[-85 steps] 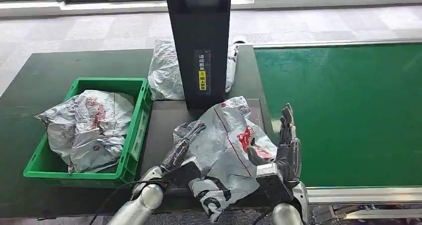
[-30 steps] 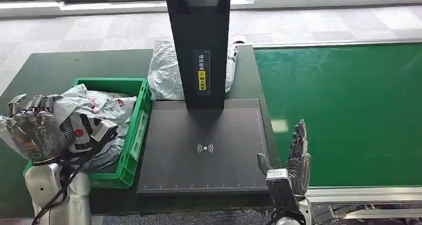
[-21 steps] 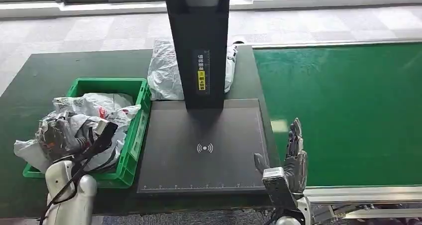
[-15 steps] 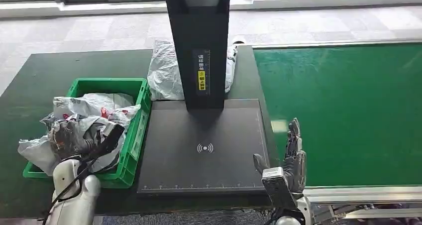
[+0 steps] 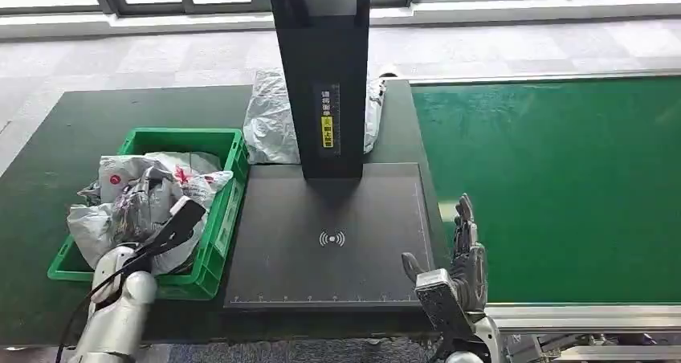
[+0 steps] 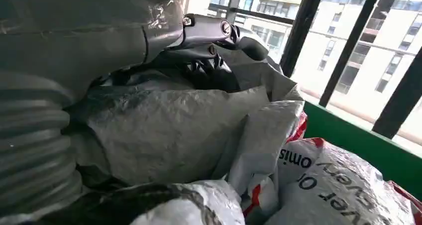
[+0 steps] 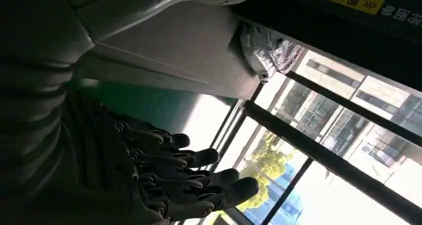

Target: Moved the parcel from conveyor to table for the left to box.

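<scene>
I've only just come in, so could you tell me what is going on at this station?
The robot is sorting grey plastic parcels. Its left hand is over the green crate, its fingers open over a parcel that lies on the others piled there. Its right hand is held open and empty at the edge of the green conveyor, beside the dark scanner pad. Another parcel lies on the table behind the black scanner post.
</scene>
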Motion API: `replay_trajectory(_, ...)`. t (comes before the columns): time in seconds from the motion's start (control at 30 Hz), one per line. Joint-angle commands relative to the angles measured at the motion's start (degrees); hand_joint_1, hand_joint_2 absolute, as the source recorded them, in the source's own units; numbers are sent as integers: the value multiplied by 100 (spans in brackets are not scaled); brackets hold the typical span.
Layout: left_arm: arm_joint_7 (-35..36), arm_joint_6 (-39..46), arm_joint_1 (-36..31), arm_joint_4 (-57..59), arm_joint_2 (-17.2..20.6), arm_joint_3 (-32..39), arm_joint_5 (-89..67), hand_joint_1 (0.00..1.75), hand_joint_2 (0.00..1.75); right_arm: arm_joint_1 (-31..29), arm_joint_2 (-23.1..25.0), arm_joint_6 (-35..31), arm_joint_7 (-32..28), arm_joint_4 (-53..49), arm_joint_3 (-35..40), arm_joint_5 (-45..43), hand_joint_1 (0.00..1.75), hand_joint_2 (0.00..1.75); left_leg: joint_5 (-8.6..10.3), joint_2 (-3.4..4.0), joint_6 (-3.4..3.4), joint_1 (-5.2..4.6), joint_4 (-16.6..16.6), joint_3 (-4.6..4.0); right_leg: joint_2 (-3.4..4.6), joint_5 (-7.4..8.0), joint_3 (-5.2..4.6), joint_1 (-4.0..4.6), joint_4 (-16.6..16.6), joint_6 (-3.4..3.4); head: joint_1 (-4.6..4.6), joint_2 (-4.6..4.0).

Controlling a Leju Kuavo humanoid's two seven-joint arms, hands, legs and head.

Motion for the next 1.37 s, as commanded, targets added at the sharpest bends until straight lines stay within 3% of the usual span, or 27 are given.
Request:
replay_trajectory(0.03, -163, -660, 1127, -1918, 910, -390, 580, 0, 175, 300, -155, 287, 151, -243, -272, -20, 0, 175, -3, 29, -22, 19, 1, -24, 61, 4, -37, 19, -8, -2, 2, 0)
replay_trajectory(0.17, -439, -1846, 1899, -3157, 1657, -29, 868, 0, 175, 400, -168, 723, 133, -222, -418, -163, 0, 175, -12, 69, -27, 28, 5, 16, 105, 7, -70, 29, 3, -14, 2, 0)
replay_trajectory(0.27, -760, -2922, 2691, -3873, 2385, 860, 1436, 0, 175, 438, -184, 1049, 63, -83, -420, -131, 0, 175, -30, 86, -38, 40, 8, 12, 125, 3, -76, 43, 4, -20, 2, 0)
replay_trajectory(0.33, -998, -3472, 2857, -4061, 2414, 1387, 1503, 0, 175, 425, -178, 1131, 11, -18, -400, -20, 0, 175, -53, 143, -42, 54, 11, 18, 183, -3, -83, 59, 6, -28, 2, 0)
replay_trajectory(0.47, -1307, -4504, 3228, -4350, 2875, 2190, 1890, 0, 175, 286, -160, 1334, 58, 89, -348, 184, 0, 175, -72, 122, -53, 53, 8, -33, 141, -31, -77, 55, 4, -36, 0, 0)
replay_trajectory(0.53, -1374, -4823, 3179, -4354, 2928, 2435, 2071, 0, 175, 266, -159, 1404, 86, 68, -373, 170, 0, 175, -73, 111, -49, 52, 4, -31, 147, -36, -72, 53, 3, -36, 0, 0)
replay_trajectory(0.6, -1566, -5211, 2963, -4118, 3254, 2508, 2446, 0, 175, 273, -203, 1516, 152, -33, -392, 233, 0, 175, -70, 105, -50, 65, 5, -20, 137, -38, -73, 64, -2, -39, 2, -2)
replay_trajectory(0.7, -1594, -5191, 2207, -3513, 3452, 2054, 2602, 0, 175, 323, -217, 1631, 259, -255, -444, 352, 0, 175, -61, 65, -50, 62, 5, 13, 97, -44, -65, 62, 4, -37, 2, -2)
replay_trajectory(0.77, -1550, -5077, 2119, -3416, 3489, 1880, 2601, 0, 175, 340, -199, 1662, 278, -292, -468, 372, 0, 175, -45, 19, -49, 58, 2, 6, 51, -44, -62, 64, 1, -37, 2, -2)
replay_trajectory(0.87, -1549, -4971, 2163, -3450, 3445, 1869, 2721, 0, 175, 344, -185, 1668, 268, -283, -476, 393, 0, 175, -49, 39, -48, 54, -1, 12, 57, -45, -53, 60, 0, -33, 4, -2)
replay_trajectory(0.97, -1731, -4839, 1469, -2942, 3478, 1266, 3515, 0, 175, 341, -188, 1705, 256, -470, -458, 483, 0, 175, -45, 34, -47, 55, -6, -3, 61, -41, -44, 59, -7, -32, 2, 0)
replay_trajectory(1.03, -1709, -4663, 861, -2540, 3361, 848, 3726, 0, 175, 290, -120, 1750, 268, -570, -465, 489, 0, 175, -40, 23, -48, 51, -7, 16, 45, -41, -51, 56, -8, -34, 2, 0)
replay_trajectory(1.1, -1694, -4394, 365, -2240, 2916, 534, 3814, 0, 175, 278, 11, 1722, 263, -678, -513, 436, 0, 175, -28, 6, -42, 49, -5, 16, 31, -36, -47, 56, -7, -33, 2, 0)
replay_trajectory(1.13, -1756, -4151, 193, -2157, 2439, 335, 3888, 0, 175, 285, 123, 1577, 136, -779, -530, 379, 0, 175, -16, -18, -40, 46, -16, 19, 12, -31, -38, 53, -19, -32, 4, 0)
replay_trajectory(1.17, -1708, -3873, 139, -2164, 2071, 158, 3828, 0, 175, 278, 183, 1525, 80, -839, -518, 296, 0, 175, -26, 9, -43, 40, -8, 24, 31, -33, -45, 49, -10, -32, 0, 0)
replay_trajectory(1.2, -1599, -3387, 142, -2183, 1698, -131, 3769, 0, 175, 273, 218, 1342, 32, -921, -462, 306, 0, 175, -12, -12, -38, 31, -28, 29, 16, -26, -33, 39, -23, -29, 4, 0)
replay_trajectory(1.27, -1511, -2980, 211, -2249, 1639, -394, 3872, 0, 175, 270, 220, 1174, 51, -960, -424, 333, 0, 175, -15, -10, -35, 29, -28, 39, 17, -26, -20, 34, -25, -27, 2, -2)
replay_trajectory(1.37, -1402, -2336, 438, -2456, 577, -780, 4063, 0, 175, 129, 309, 819, -102, -837, -225, 221, 0, 175, -17, -18, -27, 28, -9, 20, 17, -22, -28, 38, -23, -20, 4, -2)
